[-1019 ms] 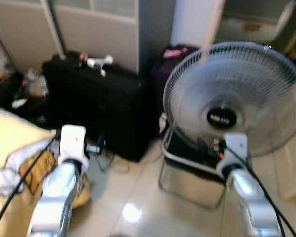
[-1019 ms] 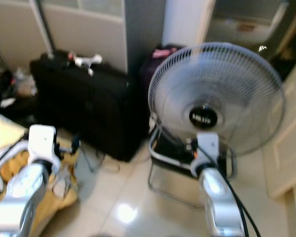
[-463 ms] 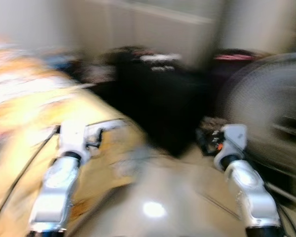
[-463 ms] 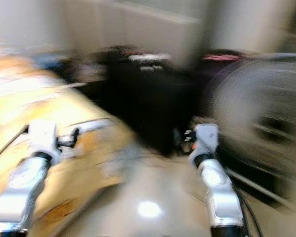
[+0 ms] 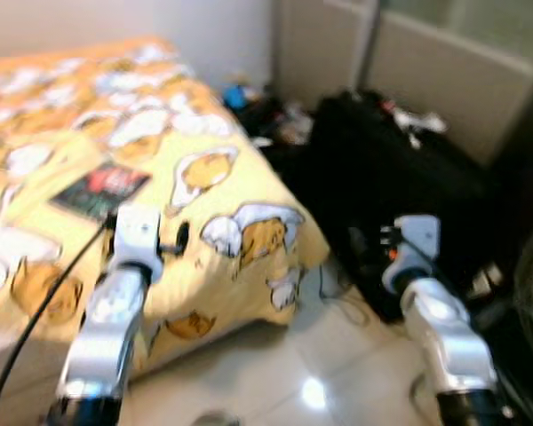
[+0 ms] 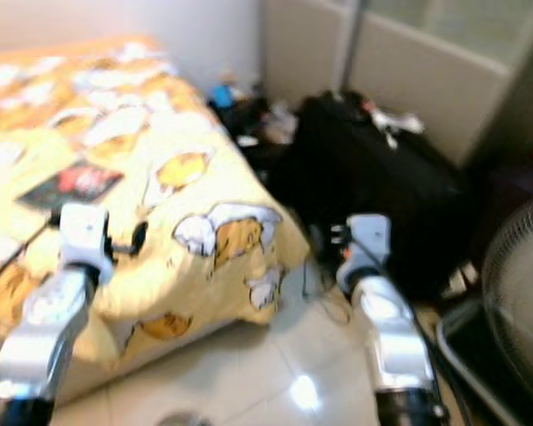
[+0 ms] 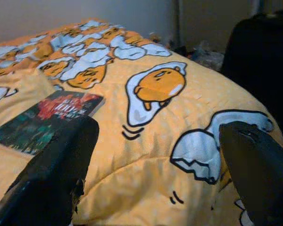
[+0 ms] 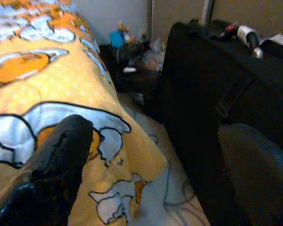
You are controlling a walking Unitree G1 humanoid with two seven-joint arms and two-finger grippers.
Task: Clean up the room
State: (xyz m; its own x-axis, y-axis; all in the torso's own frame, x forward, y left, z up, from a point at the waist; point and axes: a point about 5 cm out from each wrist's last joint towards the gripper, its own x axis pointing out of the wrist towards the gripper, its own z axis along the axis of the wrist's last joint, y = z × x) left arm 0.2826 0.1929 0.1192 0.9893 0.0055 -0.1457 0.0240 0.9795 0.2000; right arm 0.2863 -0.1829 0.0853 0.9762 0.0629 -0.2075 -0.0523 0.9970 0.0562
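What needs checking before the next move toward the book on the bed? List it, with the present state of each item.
1. Book lies flat on the yellow bedspread, nothing on top of it: ok.
2. Left claw open and holding nothing, raised over the bedspread with the book ahead of it: ok.
3. Right claw open and holding nothing, raised over the gap between bed and black suitcase: ok.
4. Head views sharp enough to judge the book's edges: not ok, they are blurred.
5. Floor beside the bed free of snags: not ok, a cable lies near the bed corner.
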